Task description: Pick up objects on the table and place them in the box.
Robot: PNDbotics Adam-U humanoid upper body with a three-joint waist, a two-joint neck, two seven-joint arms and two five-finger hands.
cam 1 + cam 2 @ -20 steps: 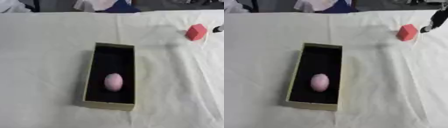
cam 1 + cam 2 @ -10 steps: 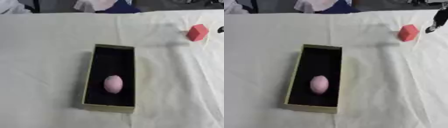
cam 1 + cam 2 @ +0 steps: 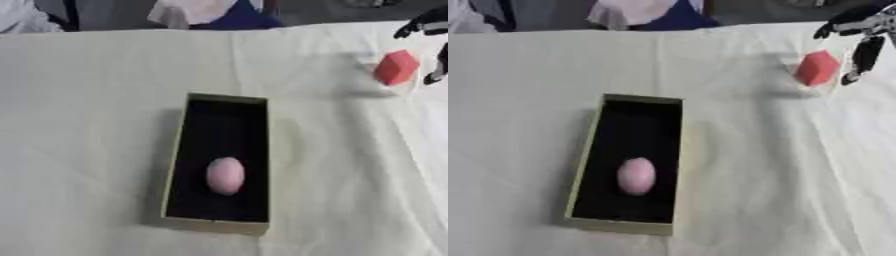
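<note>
A long open box [image 3: 182, 150] with a black inside and tan walls lies in the middle of the white cloth. A pink egg-shaped thing [image 3: 226, 175] rests inside it toward the near end. A red block [image 3: 816, 68] sits at the far right of the table. My right hand [image 3: 863, 44] hangs at the top right edge, just right of the block, with dark fingers spread above and beside it and not closed on it. My left hand shows in no view.
A wrinkled white cloth [image 3: 96, 100] covers the table. Beyond the far edge there are pieces of clothing of people [image 3: 210, 11].
My right hand has come further into view beside the red block. The red block and the box show slightly shifted as the camera moved.
</note>
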